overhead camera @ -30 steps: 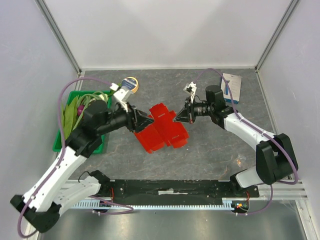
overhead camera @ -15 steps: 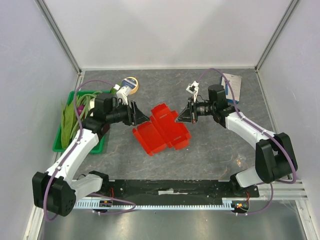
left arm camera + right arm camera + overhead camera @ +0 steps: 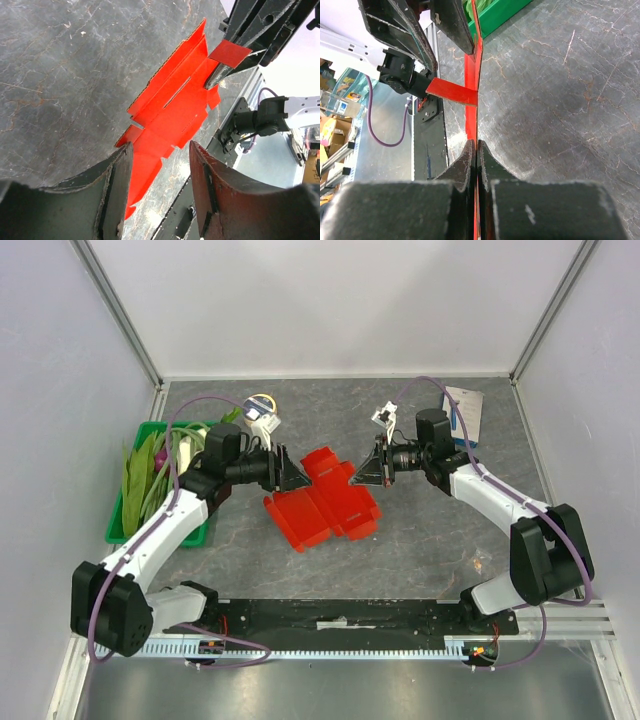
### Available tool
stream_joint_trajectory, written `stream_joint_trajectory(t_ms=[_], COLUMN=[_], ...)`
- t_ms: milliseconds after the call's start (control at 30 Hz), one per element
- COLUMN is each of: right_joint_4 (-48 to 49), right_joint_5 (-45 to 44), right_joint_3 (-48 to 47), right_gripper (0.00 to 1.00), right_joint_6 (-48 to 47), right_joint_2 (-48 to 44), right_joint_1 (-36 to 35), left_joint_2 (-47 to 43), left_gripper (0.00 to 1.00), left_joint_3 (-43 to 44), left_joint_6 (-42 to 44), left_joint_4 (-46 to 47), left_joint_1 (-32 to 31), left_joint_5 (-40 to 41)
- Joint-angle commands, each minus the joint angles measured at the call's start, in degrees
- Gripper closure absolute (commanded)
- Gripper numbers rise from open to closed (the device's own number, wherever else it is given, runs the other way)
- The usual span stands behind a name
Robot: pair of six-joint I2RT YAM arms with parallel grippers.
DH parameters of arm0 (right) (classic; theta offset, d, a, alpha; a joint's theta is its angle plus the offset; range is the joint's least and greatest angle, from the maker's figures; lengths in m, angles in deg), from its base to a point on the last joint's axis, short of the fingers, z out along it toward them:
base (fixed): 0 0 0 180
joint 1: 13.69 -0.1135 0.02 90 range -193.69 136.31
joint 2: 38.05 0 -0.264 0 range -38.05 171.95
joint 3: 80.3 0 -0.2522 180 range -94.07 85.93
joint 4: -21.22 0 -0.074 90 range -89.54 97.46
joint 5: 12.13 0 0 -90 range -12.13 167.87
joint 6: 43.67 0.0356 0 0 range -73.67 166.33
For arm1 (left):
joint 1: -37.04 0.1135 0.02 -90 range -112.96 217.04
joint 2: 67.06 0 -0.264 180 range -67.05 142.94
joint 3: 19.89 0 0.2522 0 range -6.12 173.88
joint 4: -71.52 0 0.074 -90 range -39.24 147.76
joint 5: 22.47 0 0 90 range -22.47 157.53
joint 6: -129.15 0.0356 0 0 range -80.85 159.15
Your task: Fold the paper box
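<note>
The paper box [image 3: 322,504] is a glossy red cardboard blank held partly unfolded in the air above mid-table, with one panel raised. My right gripper [image 3: 357,475] is shut on its upper right edge; in the right wrist view the red sheet [image 3: 472,95] runs edge-on into the closed gripper [image 3: 476,146]. My left gripper [image 3: 293,479] stands open at the box's upper left edge. In the left wrist view the paper box [image 3: 170,107] lies beyond the gripper [image 3: 160,150], and nothing is pinched between the fingers.
A green bin [image 3: 122,531] of leafy vegetables sits at the left, behind my left arm. A roll of tape [image 3: 262,403] lies at the back left. A white-and-blue retail box [image 3: 463,416] lies at the back right. Grey walls close three sides.
My left gripper has moved down at the box's left edge. The right gripper has kept its hold in place.
</note>
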Motion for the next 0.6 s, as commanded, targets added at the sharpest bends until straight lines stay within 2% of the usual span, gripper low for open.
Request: stream_joint_trajectory(t_ms=[0,200,333,433,567], right_joint_4=[2.66,2.66,3.19,4.07,4.07], right_joint_5=[2.15,1.97,2.06,2.15,1.54], right_joint_3=[-1.29,-0.84,-0.76,-0.67,-0.49], right_gripper=[1.0,1.0,1.0,1.0,1.0], right_joint_6=[0.94,0.76,1.11,1.55,1.73], right_joint_2=[-0.22,-0.31,-0.22,-0.13,-0.22], right_joint_1=[0.1,0.1,0.1,0.1,0.1], left_joint_2=[0.21,0.84,2.32,3.91,1.1], left_gripper=[0.44,0.44,0.43,0.53,0.62], left_joint_3=[3.22,5.68,5.42,5.68,4.28], left_joint_6=[2.05,2.67,1.53,1.17,1.0], left_joint_4=[2.21,-3.77,-0.87,0.01,1.94], left_joint_1=[-0.05,-0.05,-0.05,-0.05,-0.05], left_joint_5=[2.8,12.64,3.89,0.18,-0.36])
